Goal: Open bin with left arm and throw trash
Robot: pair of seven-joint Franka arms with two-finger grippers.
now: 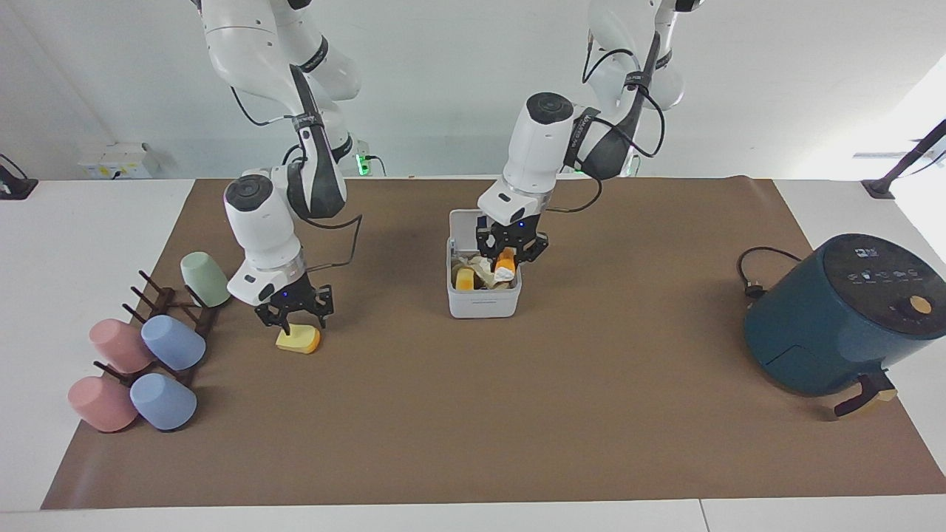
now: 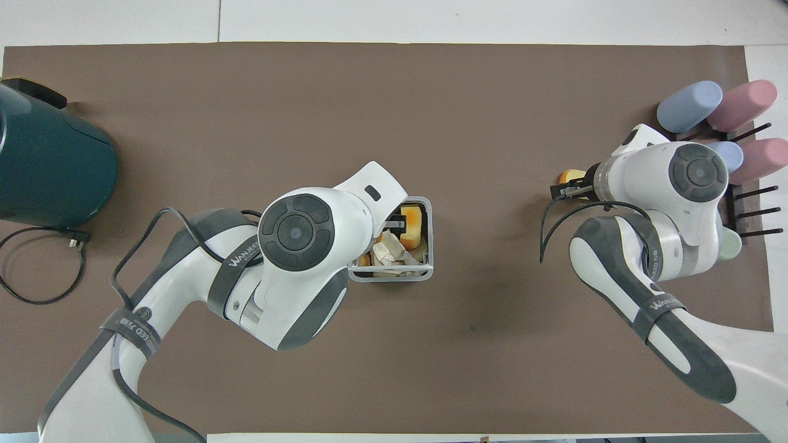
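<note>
Both grippers work: left gripper (image 1: 511,256) holds orange cylinder (image 1: 505,264) over bin (image 1: 483,301).

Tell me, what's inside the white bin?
The bin holds a heap of scraps: a yellow-orange piece and crumpled tissue. The left gripper holds an orange cylinder over it, hiding whatever lies beneath.

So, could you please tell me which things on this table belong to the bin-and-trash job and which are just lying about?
Part of the job:
- small white square plastic bin, lid open
- orange cylinder scrap with a white end, in the left gripper over the bin
- yellow wedge scrap with an orange edge, under the open right gripper

Just lying about:
- dark teal air fryer
- pastel cups on a rack
</note>
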